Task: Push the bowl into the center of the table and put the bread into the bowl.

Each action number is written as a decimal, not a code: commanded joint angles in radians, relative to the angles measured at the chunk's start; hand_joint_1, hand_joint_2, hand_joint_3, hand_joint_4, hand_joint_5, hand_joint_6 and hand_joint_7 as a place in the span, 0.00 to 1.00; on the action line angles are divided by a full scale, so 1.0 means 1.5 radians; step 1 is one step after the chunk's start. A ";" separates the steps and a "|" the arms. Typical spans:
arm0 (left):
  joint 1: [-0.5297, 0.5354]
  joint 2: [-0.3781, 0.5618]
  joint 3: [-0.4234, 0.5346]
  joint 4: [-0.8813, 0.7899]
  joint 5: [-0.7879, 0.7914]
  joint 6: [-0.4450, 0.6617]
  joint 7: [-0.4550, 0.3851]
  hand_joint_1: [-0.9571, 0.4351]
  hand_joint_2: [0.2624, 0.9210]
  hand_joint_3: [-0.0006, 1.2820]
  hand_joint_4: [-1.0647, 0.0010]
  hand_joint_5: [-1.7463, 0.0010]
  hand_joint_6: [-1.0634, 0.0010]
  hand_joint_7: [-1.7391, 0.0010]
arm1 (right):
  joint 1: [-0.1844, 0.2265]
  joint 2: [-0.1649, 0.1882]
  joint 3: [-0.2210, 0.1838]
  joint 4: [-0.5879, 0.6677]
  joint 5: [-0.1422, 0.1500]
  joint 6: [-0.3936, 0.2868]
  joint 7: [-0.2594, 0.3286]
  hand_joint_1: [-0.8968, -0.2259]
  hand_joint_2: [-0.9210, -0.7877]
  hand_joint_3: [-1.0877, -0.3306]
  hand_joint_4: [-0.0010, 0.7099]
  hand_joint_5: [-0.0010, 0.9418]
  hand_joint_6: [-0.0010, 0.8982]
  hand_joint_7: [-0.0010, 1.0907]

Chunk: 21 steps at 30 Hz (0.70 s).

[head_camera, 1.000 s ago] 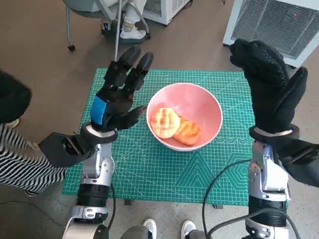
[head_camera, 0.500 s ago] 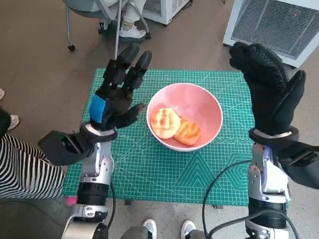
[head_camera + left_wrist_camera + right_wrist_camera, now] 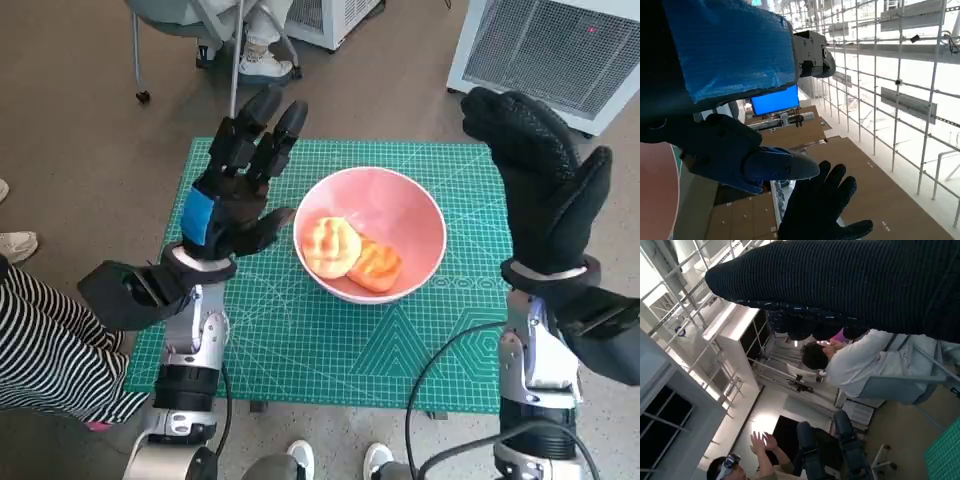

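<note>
Looking steeply down from the head view at a green cutting mat [image 3: 300, 350] laid over a small table. Far left: a person's striped clothing [image 3: 45, 345] at the frame edge, with a shoe on the floor nearby. Next, left hand [image 3: 240, 190], black with blue tape across its back, raised above the mat's left part, fingers spread and pointing away, gripping nothing, just beside the bowl but seemingly not touching it. Mid-mat: pink bowl [image 3: 415, 215], upright, roughly central on the table. Inside it, two pieces of toasted bread [image 3: 350, 252], golden with darker marks, side by side against the near-left wall. Right of the bowl: right hand [image 3: 545, 190] in black knitted glove, lifted over the mat's right edge, fingers extended together, thumb apart, holding nothing, clear of the bowl. Beyond the table: chair legs and a seated person's feet at top, a white grilled unit [image 3: 560, 45] at upper right.

Judging by this layout, both steps appear finished: bowl centred, bread inside. Likely next: drawing both hands back and down without nudging the rim, left hand needing most care given its closeness.
</note>
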 commanded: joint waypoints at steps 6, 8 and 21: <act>-0.017 0.002 -0.005 0.004 0.003 0.005 -0.002 0.27 1.00 0.25 0.87 1.00 0.97 0.77 | 0.025 -0.002 0.000 0.005 -0.005 -0.004 0.005 0.36 0.00 0.59 0.24 0.00 0.11 0.37; -0.018 0.002 -0.005 0.006 0.004 0.004 -0.002 0.27 1.00 0.24 0.87 1.00 0.97 0.77 | 0.025 -0.003 0.000 0.006 -0.005 -0.006 0.005 0.35 0.00 0.59 0.24 0.00 0.11 0.37; -0.018 -0.003 -0.014 0.003 0.012 0.002 0.002 0.27 1.00 0.25 0.87 1.00 1.00 0.74 | 0.035 -0.001 -0.002 0.002 -0.006 -0.014 0.000 0.35 0.00 0.58 0.24 0.00 0.11 0.37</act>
